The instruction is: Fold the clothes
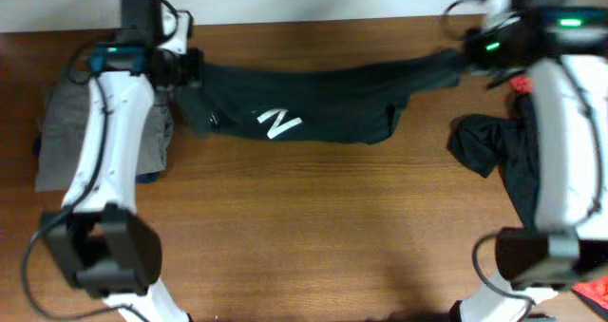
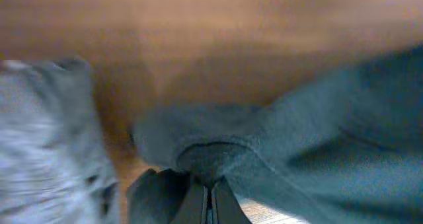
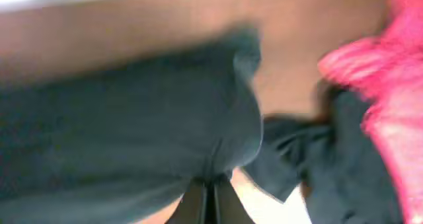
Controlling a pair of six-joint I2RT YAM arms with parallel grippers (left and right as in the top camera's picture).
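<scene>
1. Currently the left pincer (image 1: 186,67) is clamped tight on one end of the black top (image 1: 323,104). In the left wrist view the fingers (image 2: 198,204) sit pressed together with a bunched fold of the cloth (image 2: 218,161) pinched right at the tips.
2. The right pincer (image 1: 465,54) is also closed on the black top, at the opposite end. In the right wrist view the cloth (image 3: 132,118) runs straight out from the closed tips (image 3: 210,197).
3. Between the two pincers the top is pulled out into one long band along the far side of the table (image 1: 304,236). It sags in the middle, and a white letter N (image 1: 278,123) faces up nearer the left pincer. Can't tell if the middle touches the wood.
4. Just outboard of the left pincer, under that arm, a grey garment (image 1: 71,137) lies flat on the table. It shows as a pale blur (image 2: 39,138) at the left of the left wrist view, near the gripped end but apart from it.
5. Below the right pincer, toward the arm's base, a plain black garment (image 1: 494,146) lies crumpled and partly under the arm. The right wrist view shows it (image 3: 330,164) just beside the gripped cloth.
6. A red garment (image 3: 390,72) sits right of the right pincer, against the plain black one. Overhead, only a small bit of it (image 1: 521,83) shows past the arm.
7. Both wrist views are blurred, so no finer detail.
</scene>
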